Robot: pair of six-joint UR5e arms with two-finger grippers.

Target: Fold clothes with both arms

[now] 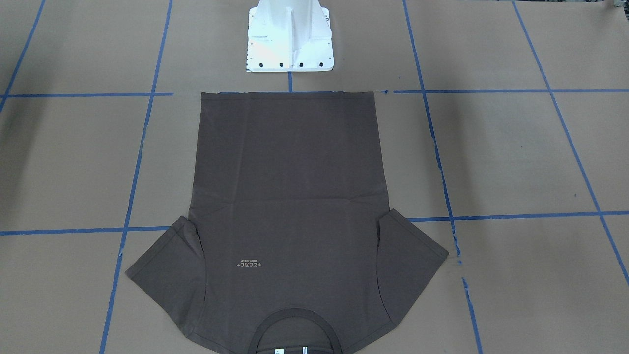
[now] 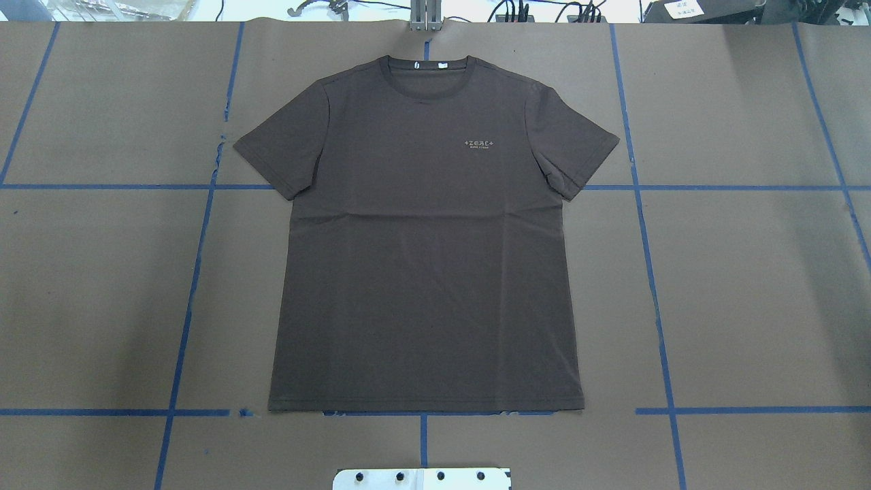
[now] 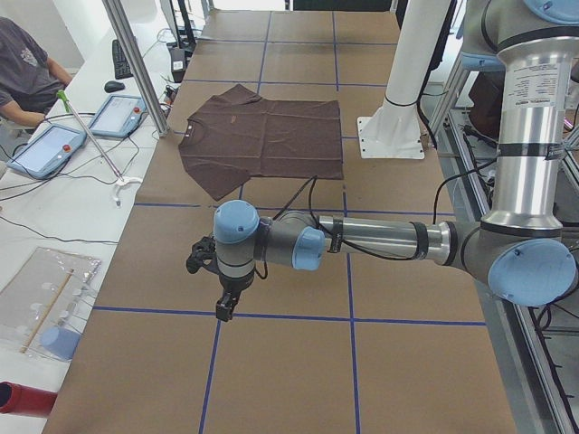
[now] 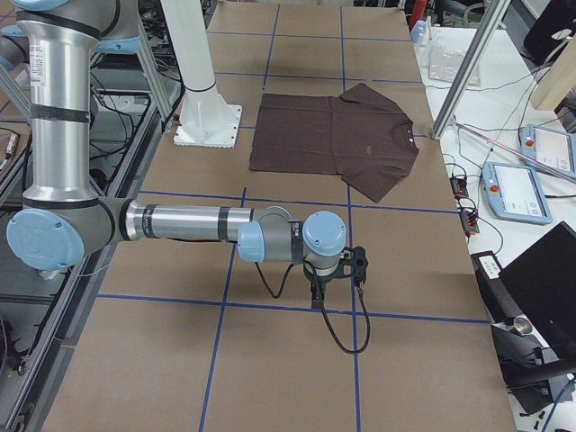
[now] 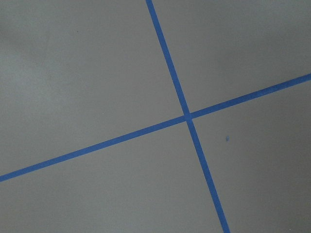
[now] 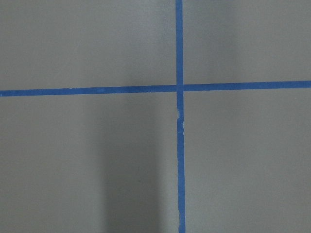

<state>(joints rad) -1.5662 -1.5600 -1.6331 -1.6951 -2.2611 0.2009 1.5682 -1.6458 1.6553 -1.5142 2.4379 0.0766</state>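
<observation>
T-shirt (image 2: 422, 272) flat on table (image 2: 748, 286), left claw (image 3: 223, 309) and right claw (image 4: 317, 297) well away — cannot tell how open

Even overhead light, T-shirt (image 2: 422, 272) sharp, soft shadows; wrist views greyish

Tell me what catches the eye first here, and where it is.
A dark brown T-shirt lies spread flat, front up, in the middle of the brown table, collar away from the robot. The left gripper and right gripper hang over blue tape crossings, well clear of it.
</observation>
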